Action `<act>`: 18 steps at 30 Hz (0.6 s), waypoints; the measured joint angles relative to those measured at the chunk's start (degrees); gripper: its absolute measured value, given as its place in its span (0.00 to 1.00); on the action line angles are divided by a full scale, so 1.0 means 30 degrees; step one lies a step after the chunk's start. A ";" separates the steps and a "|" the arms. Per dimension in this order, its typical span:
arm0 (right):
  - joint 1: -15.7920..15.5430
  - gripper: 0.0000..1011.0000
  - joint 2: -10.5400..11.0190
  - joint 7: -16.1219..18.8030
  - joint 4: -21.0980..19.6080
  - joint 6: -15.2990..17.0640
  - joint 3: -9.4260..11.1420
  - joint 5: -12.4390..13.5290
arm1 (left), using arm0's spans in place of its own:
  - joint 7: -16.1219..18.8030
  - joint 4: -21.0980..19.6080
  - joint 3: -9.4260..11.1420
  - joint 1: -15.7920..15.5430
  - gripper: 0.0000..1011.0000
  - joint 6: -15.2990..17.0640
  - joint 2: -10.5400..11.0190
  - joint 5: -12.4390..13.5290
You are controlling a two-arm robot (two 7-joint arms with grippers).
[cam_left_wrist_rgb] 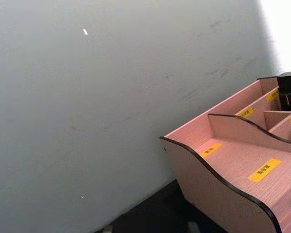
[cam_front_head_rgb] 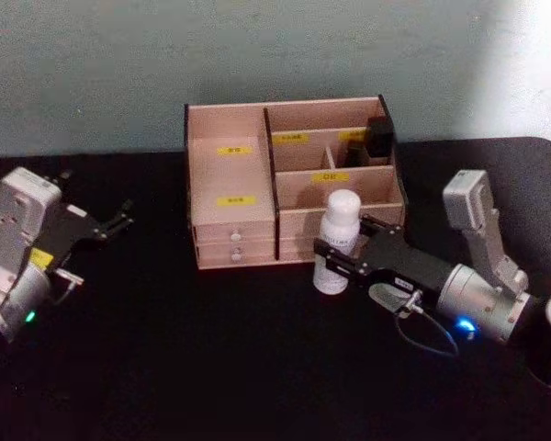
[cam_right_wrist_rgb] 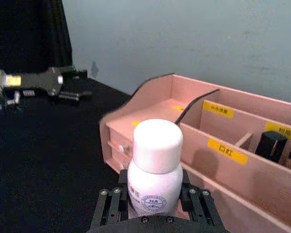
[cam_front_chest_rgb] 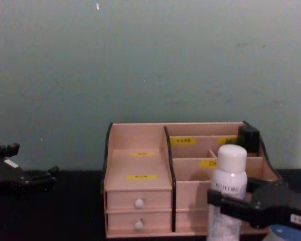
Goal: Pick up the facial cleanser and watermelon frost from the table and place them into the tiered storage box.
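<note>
One white facial cleanser bottle [cam_front_head_rgb: 342, 216] stands clamped in the right gripper [cam_front_head_rgb: 333, 260] at five o'clock of the tiered storage box [cam_front_head_rgb: 230, 184]; the left gripper [cam_front_head_rgb: 118, 219], fingers apart, sits at nine o'clock.

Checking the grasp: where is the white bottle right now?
Head view: the white bottle is upright in the right gripper, just before the right half of the tiered storage box.

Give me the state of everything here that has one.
Bottle: upright, capped, gripped in front of the box.
Right gripper: shut on the bottle.
Left gripper: open, idle at the table's left.
Box: upright at the table's back.
Drawers: both shut.
Black item: standing in the box's back right compartment.
</note>
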 joint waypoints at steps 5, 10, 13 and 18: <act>-0.0074 0.58 0.0286 0.0076 -0.0914 0.0538 0.0204 0.0723 | -0.0001 -0.0001 0.0001 -0.0001 0.99 0.0000 0.0000 0.0000; 0.0018 0.58 0.0461 -0.0047 -0.1549 0.0702 0.0344 0.1098 | -0.0001 -0.0001 0.0001 -0.0001 0.99 0.0000 0.0000 0.0000; 0.0211 0.58 0.0525 -0.0203 -0.1912 0.0738 0.0436 0.1243 | -0.0001 0.0000 0.0000 -0.0001 0.99 -0.0001 0.0000 0.0000; 0.0690 0.58 0.0518 -0.0452 -0.2088 0.0687 0.0551 0.1326 | -0.0001 -0.0001 0.0000 -0.0002 0.99 0.0000 0.0000 0.0000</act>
